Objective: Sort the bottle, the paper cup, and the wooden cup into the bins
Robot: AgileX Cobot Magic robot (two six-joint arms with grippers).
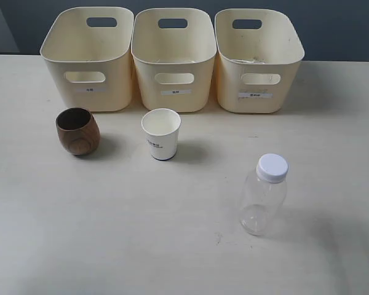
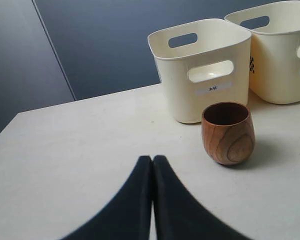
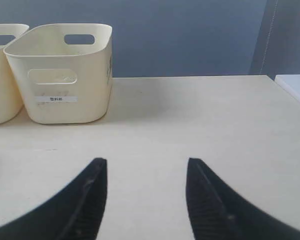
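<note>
Left gripper (image 2: 152, 159): dark fingers pressed together, nothing between them, closed, held well above the bare table (image 1: 111, 239). Right gripper (image 3: 146, 162): fingers stand well apart, nothing in the gap, open, also over bare tabletop.

Nearest in the exterior view is the bottle (image 1: 263, 195). It is clear plastic with the white cap (image 1: 272, 167) on, stands upright on the right part of the table, and is well apart from both cups and from the bins.

Further back is the paper cup (image 1: 161, 134), white, upright, mouth up, with dark print on its side too small to read. It sits about mid-table in front of the middle bin (image 1: 149, 86), near it but not touching. To its left, at about the same depth, is the wooden cup (image 1: 77, 131) — dark brown, rounded, upright, in front of the left bin (image 1: 115, 92), near but apart. The left wrist view shows that cup beyond the closed fingertips, off to one side.

Farthest back are three cream bins in a row against the dark wall, the left, the middle and the right bin (image 1: 229, 86), their sides touching or nearly so. Each has oval handle cut-outs and a small white label on the front, text unreadable. The right wrist view has the right bin beyond the open fingers — well apart from them.
</note>
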